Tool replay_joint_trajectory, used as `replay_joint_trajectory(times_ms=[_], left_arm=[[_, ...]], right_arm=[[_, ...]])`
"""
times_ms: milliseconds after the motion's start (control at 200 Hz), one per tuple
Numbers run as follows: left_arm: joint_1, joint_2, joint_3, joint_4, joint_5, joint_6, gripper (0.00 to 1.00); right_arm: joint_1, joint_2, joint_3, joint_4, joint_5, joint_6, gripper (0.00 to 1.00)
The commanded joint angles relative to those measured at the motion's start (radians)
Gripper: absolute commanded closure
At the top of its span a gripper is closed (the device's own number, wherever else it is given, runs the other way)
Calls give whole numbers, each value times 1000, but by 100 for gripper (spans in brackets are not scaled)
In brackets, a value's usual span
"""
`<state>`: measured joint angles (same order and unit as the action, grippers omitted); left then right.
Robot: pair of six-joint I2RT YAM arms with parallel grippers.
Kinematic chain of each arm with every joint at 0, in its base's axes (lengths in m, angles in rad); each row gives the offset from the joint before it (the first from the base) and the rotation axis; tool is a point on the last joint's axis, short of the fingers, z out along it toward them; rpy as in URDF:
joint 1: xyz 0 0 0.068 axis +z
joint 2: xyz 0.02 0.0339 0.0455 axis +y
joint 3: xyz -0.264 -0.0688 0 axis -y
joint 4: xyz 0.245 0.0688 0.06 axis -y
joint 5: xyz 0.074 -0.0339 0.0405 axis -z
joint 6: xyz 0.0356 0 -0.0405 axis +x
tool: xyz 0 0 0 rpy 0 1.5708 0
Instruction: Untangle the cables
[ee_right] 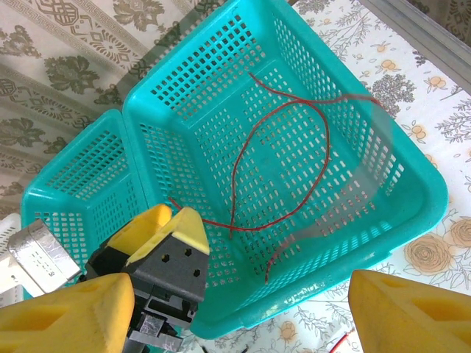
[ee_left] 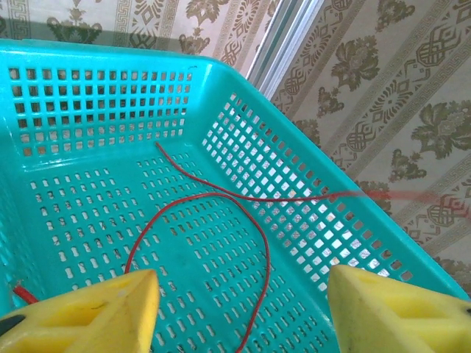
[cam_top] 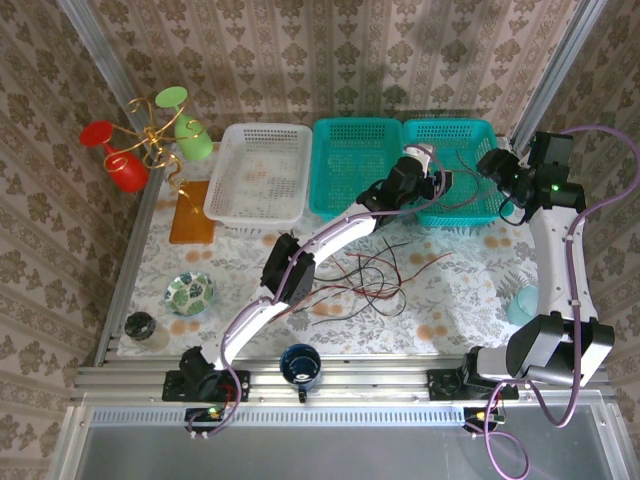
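Observation:
A tangle of thin red, black and pale cables (cam_top: 375,275) lies on the flowered tablecloth in the middle. One red cable (ee_left: 261,243) lies looped on the floor of the right teal basket (cam_top: 470,135), with a blurred stretch crossing its side wall. My left gripper (ee_left: 243,316) hangs open over the near left corner of that basket, nothing between its yellow fingers (ee_left: 96,312); it is also seen from above (cam_top: 440,180). My right gripper (ee_right: 239,312) is open and empty above the basket's right rim, looking down on the red cable (ee_right: 324,147) and the left gripper (ee_right: 165,235).
A second teal basket (cam_top: 355,165) and a white basket (cam_top: 255,170) stand to the left. A dark mug (cam_top: 300,365), patterned bowl (cam_top: 190,293), jar (cam_top: 140,328), pale cup (cam_top: 520,303), orange board (cam_top: 192,212) and a cup stand (cam_top: 150,135) ring the table.

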<state>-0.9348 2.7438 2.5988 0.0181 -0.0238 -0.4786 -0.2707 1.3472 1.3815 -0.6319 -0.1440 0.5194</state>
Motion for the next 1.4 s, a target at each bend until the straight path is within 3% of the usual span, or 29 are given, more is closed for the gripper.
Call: replay_joint_trajectory(times_ms=[0,290,535,575,730,945,1055,1195,1395], left_arm=[[-3,-101,-9,-27,-14,7,36],[16,-315,-139,-118,44,32,37],[68,-613,-448,-163,116,-1,36],[76,-659,-505,-172,130,-7,36],[98,-836,-720,-197,142,8,35],[138,-1015,-945,-250,177,8,34],[151,-1085,-1057,-225,169,1,33],[169,-1135,-1153,-183,177,-29,33],[172,-1156,-1208,-179,182,-36,33]], right_arm=[[-4,-4,11,-27,-26,-17,22],[-4,85,35,-117,-29,-54,17],[11,205,198,-297,157,-71,11],[15,223,215,-313,198,-86,2],[40,273,266,-355,374,-140,0],[88,342,308,-366,506,-202,0],[124,372,303,-365,589,-226,0],[131,390,257,-300,593,-240,0],[125,507,319,-300,601,-269,0]])
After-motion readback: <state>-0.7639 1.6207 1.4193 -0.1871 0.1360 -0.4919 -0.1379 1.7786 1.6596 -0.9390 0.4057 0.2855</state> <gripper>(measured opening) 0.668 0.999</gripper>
